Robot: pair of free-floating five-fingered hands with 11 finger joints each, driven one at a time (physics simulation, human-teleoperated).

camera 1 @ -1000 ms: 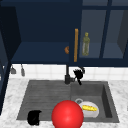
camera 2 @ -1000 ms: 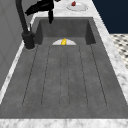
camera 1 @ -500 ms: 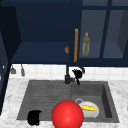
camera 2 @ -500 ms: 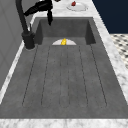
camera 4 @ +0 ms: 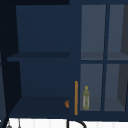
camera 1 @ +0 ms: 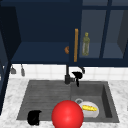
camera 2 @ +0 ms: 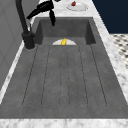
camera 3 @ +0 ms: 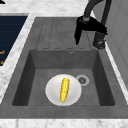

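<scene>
Right hand [camera 1: 77,75] hovering at the spout of the curved black metal faucet [camera 2: 22,20], fingers straight and released, above the basin where yellow corn cob [camera 3: 64,89] rests on 1 round white plate [camera 3: 52,91]. Left hand [camera 1: 34,117] idle, state unclear.

The front camera faces the sink [camera 1: 110,100] and cabinet. Side cameras look along the basin from opposite ends. The upper camera shares the cabinet [camera 4: 45,50].

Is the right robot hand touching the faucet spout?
Cannot tell. In the right side view the right robot hand overlaps the faucet spout's end, but no view plainly shows contact or a gap.
</scene>
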